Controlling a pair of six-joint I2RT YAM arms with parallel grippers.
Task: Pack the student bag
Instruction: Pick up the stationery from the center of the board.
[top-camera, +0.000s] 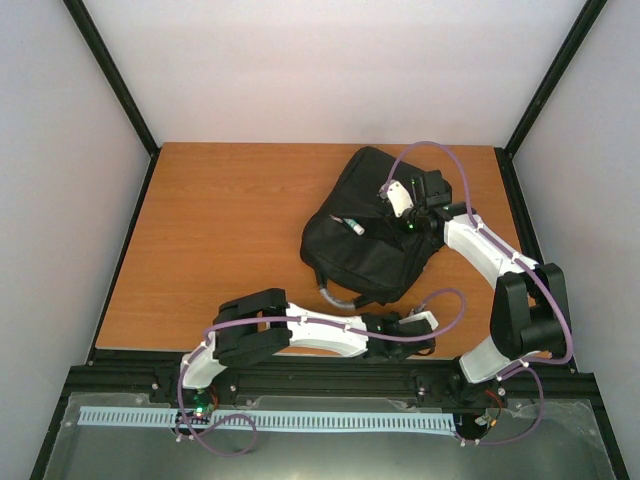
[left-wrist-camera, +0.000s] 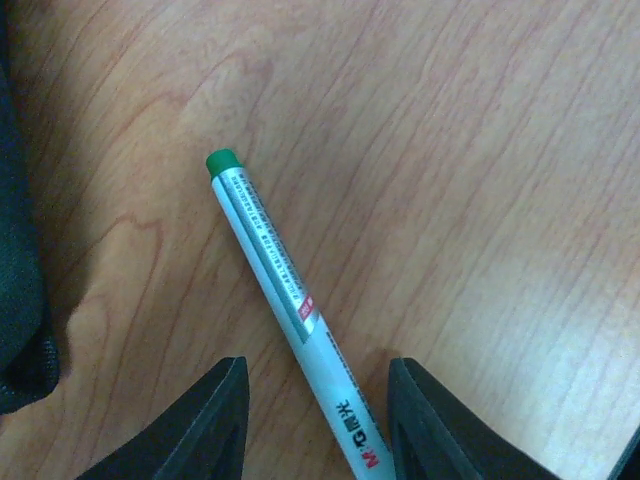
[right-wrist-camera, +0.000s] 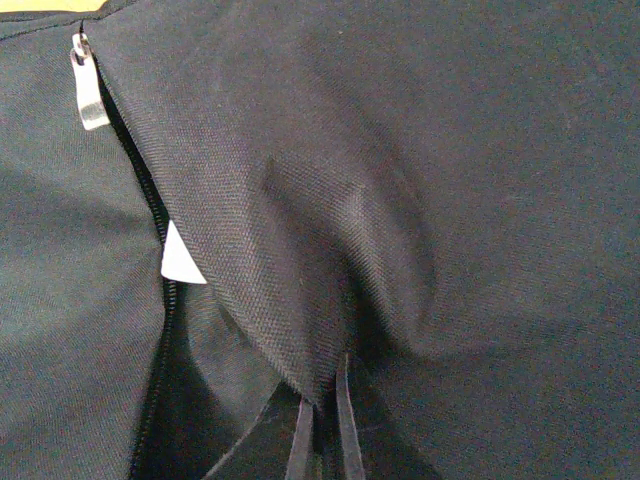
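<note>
Near edge: the left arm lies folded across the front of the table (top-camera: 220, 250), wrist reaching toward 3 o'clock. Left claw (left-wrist-camera: 318, 368) sits low over the wood, released. Its fingers (left-wrist-camera: 215, 420) stand apart, one on each side of a pen (left-wrist-camera: 275, 255). Wood shows between the finger at 7 o'clock and the barrel; contact on the other side: cannot tell. The pen lies flat on the table, a white printed barrel with a green cap at 11 o'clock. Its other end runs out of the wrist view at 5 o'clock, between the fingers. The black bag (left-wrist-camera: 20, 300) edge is at 9 o'clock in that view, near the pen but apart from it.

Middle: the bag lies flat on the table, right of centre toward 3 o'clock. Its grey handle (top-camera: 325, 292) sticks out of the near side at 7 o'clock, near the left arm.

Far: the right arm reaches over the bag from 4 o'clock. Right claw (right-wrist-camera: 322, 425) is clenched on a fold of bag fabric beside the open zip, and the fold is raised into a ridge. The zip pull (right-wrist-camera: 88, 95) is at 11 o'clock in the wrist view. A small white bit (right-wrist-camera: 180, 258) shows in the gap; what it is: cannot tell.
</note>
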